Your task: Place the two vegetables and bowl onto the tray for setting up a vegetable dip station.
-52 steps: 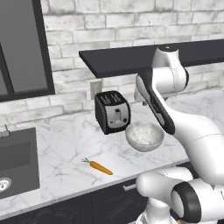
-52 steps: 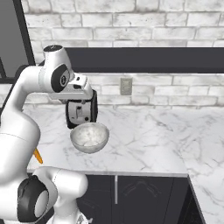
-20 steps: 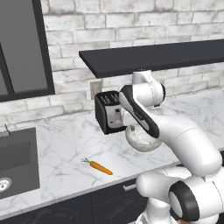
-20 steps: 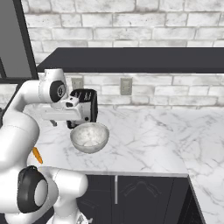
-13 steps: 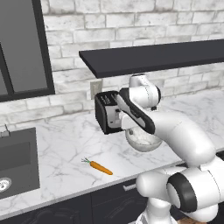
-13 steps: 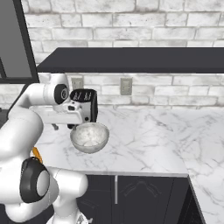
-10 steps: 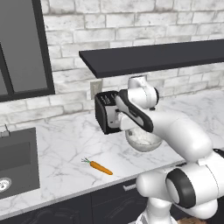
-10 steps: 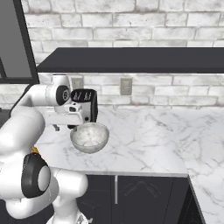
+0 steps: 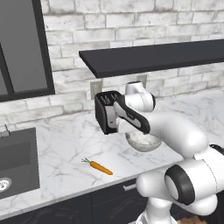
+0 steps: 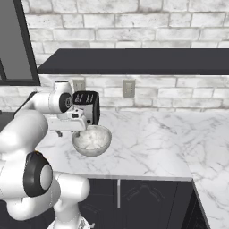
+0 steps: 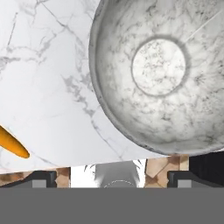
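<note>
Bowl (image 11: 159, 74) standing on the desk (image 11: 48, 74) directly beneath the fingers (image 11: 111, 178), which sit spread wide and empty above its near rim, carrot (image 9: 100, 167) well apart to the left.

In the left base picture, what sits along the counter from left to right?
Dark sunken sink → slim orange carrot with green top → black toaster → mottled white-grey marble-look bowl.
</note>
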Tool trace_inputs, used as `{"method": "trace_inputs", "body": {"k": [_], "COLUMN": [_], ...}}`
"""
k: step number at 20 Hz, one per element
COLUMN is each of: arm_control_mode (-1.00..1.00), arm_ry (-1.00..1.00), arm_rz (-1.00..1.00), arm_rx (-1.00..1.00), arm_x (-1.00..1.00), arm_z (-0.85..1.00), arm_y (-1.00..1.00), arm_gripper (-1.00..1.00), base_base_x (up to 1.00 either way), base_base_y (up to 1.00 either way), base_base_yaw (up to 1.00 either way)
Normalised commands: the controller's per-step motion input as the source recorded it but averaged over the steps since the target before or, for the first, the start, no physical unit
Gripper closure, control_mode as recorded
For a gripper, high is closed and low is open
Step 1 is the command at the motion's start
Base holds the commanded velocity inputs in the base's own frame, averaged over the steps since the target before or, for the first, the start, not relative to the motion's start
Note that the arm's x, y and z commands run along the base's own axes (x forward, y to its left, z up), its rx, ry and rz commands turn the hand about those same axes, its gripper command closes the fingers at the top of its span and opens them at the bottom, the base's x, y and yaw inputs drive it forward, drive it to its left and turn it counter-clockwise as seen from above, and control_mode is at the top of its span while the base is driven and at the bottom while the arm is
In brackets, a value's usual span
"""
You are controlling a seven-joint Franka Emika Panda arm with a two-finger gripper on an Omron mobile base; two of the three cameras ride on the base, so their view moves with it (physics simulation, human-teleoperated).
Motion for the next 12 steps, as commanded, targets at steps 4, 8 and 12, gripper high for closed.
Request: {"method": "trace_inputs", "body": {"k": [4, 8, 12], "arm_control_mode": [-1.00, -1.00, -1.00], "arm_ry": [-0.14, -0.16, -0.09], "arm_rz": [0.00, 0.00, 0.00], "arm_rx": [-0.02, 0.00, 0.00], "arm_x": [0.11, 0.15, 0.23], "arm_z": [-0.23, -0.18, -0.15], "arm_y": [0.03, 0.00, 0.00], "arm_gripper": [-1.00, -1.00, -1.00], "base_base_x": [0.00, 0.00, 0.00], "base_base_y": [0.00, 0.00, 0.00], "base_base_yaw": [0.00, 0.00, 0.00]}}
